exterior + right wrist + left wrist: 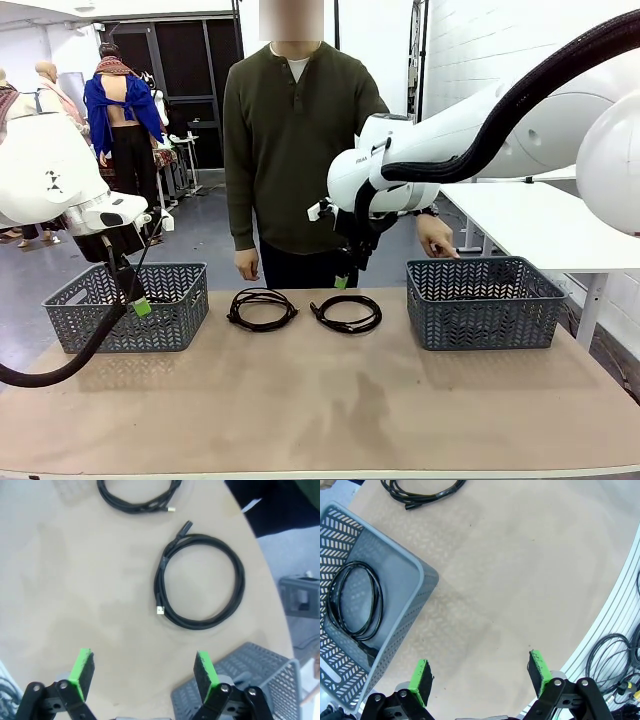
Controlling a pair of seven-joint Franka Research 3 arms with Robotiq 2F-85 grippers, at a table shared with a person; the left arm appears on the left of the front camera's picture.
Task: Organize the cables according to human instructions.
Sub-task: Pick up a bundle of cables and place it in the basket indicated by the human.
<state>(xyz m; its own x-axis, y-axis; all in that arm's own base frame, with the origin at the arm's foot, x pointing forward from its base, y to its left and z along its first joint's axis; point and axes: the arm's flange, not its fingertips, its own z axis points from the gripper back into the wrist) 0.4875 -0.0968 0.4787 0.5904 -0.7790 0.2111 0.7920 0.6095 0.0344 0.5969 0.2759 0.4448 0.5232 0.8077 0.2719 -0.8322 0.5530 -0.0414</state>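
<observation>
Two coiled black cables lie on brown table, left of the grey perforated plastic basket that the person's hand seems to indicate. Right gripper wide open, empty, over nearer cable, presumably for pickup; left gripper open, empty.

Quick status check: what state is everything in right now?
left gripper: open, empty
right gripper: open, empty
left basket: holds one coiled cable
left loose cable: coiled, on the table
right loose cable: coiled, on the table
right basket: contents hidden
</observation>
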